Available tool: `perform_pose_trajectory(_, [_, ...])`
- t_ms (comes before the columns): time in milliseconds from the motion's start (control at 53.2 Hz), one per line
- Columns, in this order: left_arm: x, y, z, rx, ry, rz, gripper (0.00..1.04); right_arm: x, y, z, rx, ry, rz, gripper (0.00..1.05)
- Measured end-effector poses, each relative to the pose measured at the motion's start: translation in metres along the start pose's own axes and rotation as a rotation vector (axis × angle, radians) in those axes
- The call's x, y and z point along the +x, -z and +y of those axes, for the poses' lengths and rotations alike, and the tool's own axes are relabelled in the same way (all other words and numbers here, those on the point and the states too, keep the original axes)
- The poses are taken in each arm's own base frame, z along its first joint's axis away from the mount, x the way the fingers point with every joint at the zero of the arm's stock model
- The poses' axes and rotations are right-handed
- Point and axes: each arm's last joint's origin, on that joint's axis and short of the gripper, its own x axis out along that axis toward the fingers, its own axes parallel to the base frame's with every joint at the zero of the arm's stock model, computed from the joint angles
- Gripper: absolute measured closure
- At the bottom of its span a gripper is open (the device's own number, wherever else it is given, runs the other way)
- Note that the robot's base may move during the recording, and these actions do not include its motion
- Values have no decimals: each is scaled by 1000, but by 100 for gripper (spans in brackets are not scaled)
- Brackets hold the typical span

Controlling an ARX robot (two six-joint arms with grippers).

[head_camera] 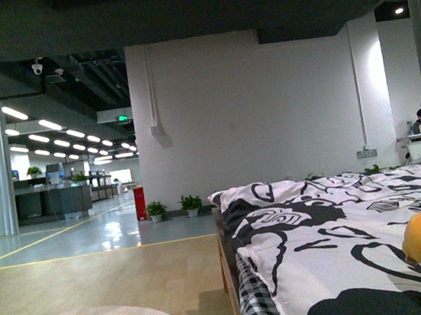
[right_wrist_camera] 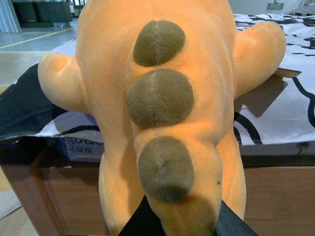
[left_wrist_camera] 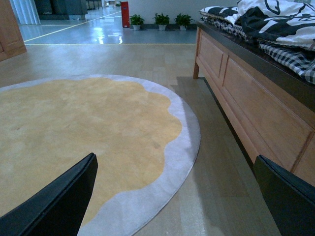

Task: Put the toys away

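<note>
Plush toy point(right_wrist_camera: 157, 98), orange with brown spots, hangs against the bed's point(left_wrist_camera: 256, 98) edge over the quilt point(head_camera: 318, 221), its narrow end pinched in the right hand point(right_wrist_camera: 184, 223). Print on a label point(right_wrist_camera: 81, 142) under the quilt is partly hidden by the toy. Left hand point(left_wrist_camera: 174, 164) gapes wide above the rug point(left_wrist_camera: 74, 128), with bare floor point(left_wrist_camera: 216, 196) alongside.

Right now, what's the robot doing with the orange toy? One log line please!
left gripper: open, empty, over rug | right gripper: shut on plush toy | plush toy: near bed edge | stowed: not yet
</note>
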Motion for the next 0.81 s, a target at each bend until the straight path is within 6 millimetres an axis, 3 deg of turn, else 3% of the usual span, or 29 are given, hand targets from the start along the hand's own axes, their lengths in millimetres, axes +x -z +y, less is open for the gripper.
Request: perform_pose_trajectory(809, [0, 0, 0, 0, -2, 2, 6, 0, 1, 0, -1, -5, 11, 98])
